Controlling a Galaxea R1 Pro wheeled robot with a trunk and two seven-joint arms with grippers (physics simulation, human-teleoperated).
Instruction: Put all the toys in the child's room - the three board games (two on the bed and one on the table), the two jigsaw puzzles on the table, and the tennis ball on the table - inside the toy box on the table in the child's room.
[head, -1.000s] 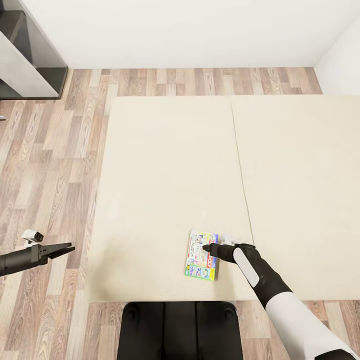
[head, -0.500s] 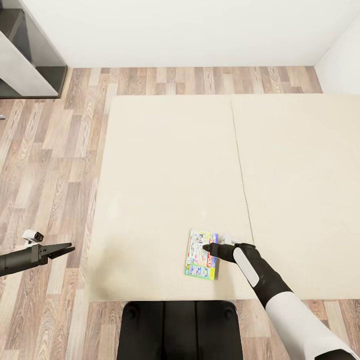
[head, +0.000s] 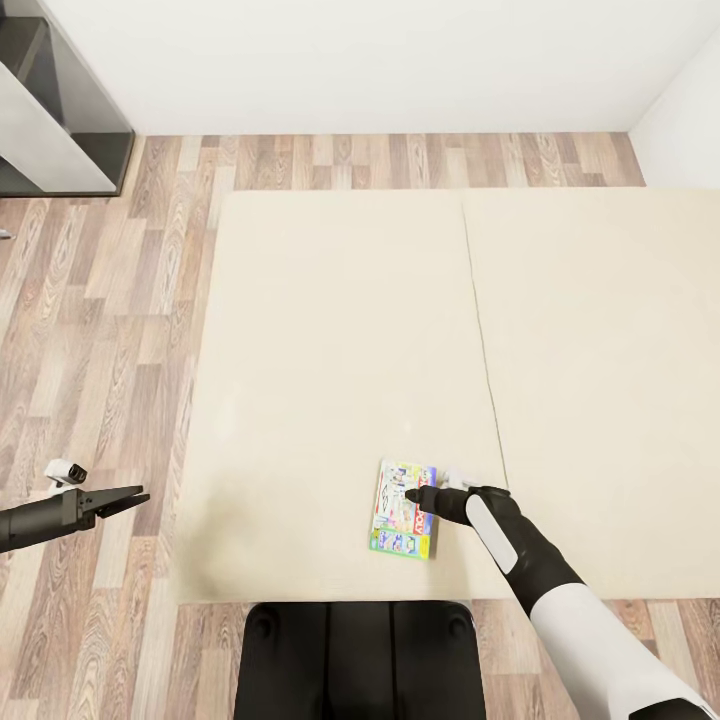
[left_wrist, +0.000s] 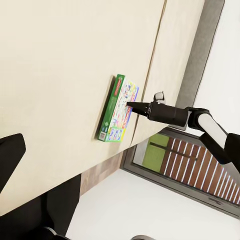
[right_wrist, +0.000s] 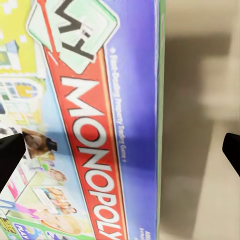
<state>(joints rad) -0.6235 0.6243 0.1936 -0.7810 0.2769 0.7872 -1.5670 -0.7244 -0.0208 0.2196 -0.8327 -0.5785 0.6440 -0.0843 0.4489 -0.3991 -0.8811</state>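
My right gripper (head: 412, 494) hangs over the board game (head: 401, 523) w/ jaws spread wide. Game lies flat on the bed (head: 330, 340), near its front edge. Left gripper (head: 135, 497) is off to the side over the floor (head: 110, 330), also spread wide.

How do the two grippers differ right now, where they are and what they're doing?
The right gripper is over the bed, its fingers spread to either side of the board game's edge. The left gripper is off the bed, over the wood floor, near nothing, its fingers spread wide apart. Both are dark two-finger grippers, and neither holds anything.
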